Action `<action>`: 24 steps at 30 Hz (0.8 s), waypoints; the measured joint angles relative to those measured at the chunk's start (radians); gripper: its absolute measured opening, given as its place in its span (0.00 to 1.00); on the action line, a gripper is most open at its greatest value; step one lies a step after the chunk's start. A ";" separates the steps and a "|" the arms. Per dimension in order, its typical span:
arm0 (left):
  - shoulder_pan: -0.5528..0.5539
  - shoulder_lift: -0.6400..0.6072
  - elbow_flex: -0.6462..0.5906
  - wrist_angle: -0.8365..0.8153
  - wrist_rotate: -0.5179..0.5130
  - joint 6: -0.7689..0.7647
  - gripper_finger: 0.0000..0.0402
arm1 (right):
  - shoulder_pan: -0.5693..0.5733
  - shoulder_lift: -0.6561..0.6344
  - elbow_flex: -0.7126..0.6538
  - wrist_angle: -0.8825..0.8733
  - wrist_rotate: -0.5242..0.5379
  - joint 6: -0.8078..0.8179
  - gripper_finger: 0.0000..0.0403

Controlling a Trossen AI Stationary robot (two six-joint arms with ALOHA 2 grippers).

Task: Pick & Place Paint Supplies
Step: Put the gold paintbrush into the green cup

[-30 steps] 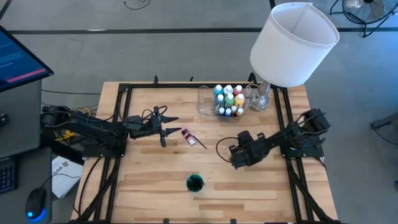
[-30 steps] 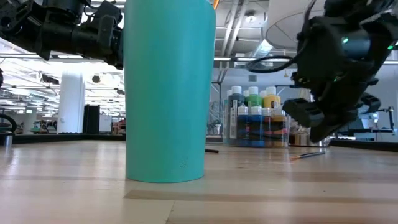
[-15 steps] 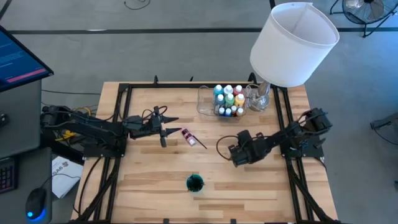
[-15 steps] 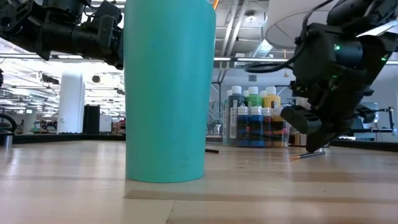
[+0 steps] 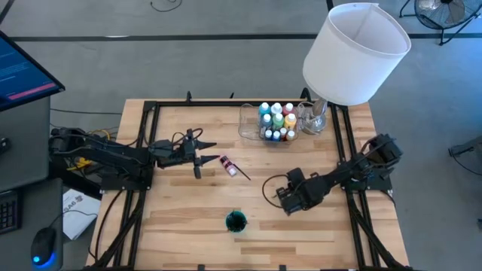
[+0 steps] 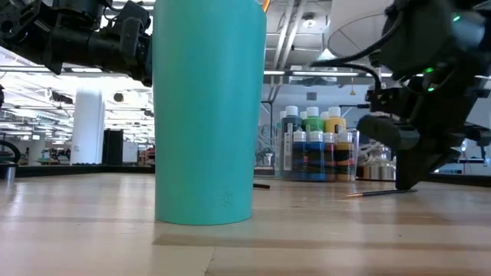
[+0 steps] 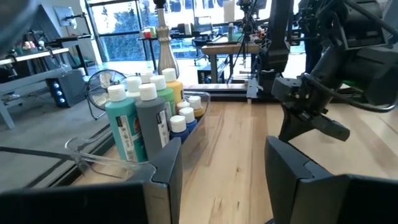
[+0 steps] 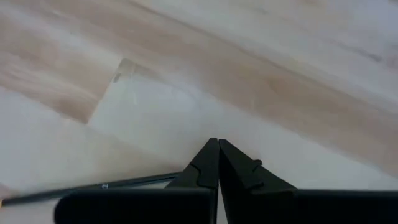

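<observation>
Moving nearer and lower since a second ago, the right gripper point(image 5: 290, 202) is pressing its shut jaws onto the worktop point(image 5: 181, 226) beside a thin dark-handled brush point(image 8: 93, 186), apparently gripping nothing. Judged step: picking that brush up; next it needs opening and straddling the handle. Left gripper point(image 5: 202, 153), jaws half open and empty, is hovering near the small pink paint bottle point(image 5: 227, 163).

Right gripper point(image 5: 285, 202) lower centre-right of the high view, fingers pressed together, left gripper point(image 5: 213, 153) mid-left, fingers parted
</observation>
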 joint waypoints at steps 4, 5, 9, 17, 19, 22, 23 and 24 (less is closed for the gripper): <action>0.000 0.000 0.000 0.000 0.008 -0.003 0.30 | 0.042 0.000 0.003 -0.006 -0.019 0.058 0.00; 0.000 0.000 0.000 0.000 0.008 -0.003 0.30 | 0.053 0.000 0.003 -0.007 -0.025 0.070 0.00; 0.000 0.000 0.000 0.001 0.008 -0.003 0.30 | 0.097 -0.001 0.004 -0.009 -0.037 0.116 0.00; 0.000 0.000 0.000 0.002 0.008 -0.003 0.30 | 0.146 -0.003 0.004 0.032 -0.052 0.121 0.00; 0.000 0.000 0.000 0.002 0.008 -0.003 0.30 | 0.157 -0.003 0.011 0.042 -0.058 0.121 0.00; 0.000 0.000 0.000 0.002 0.008 -0.003 0.30 | 0.172 -0.001 0.034 0.063 -0.086 0.112 0.00; 0.000 0.000 0.000 0.002 0.008 -0.003 0.30 | 0.178 -0.001 0.042 0.071 -0.098 0.107 0.00; 0.000 0.000 0.000 0.002 0.008 -0.004 0.30 | 0.184 0.000 0.049 0.077 -0.109 0.101 0.00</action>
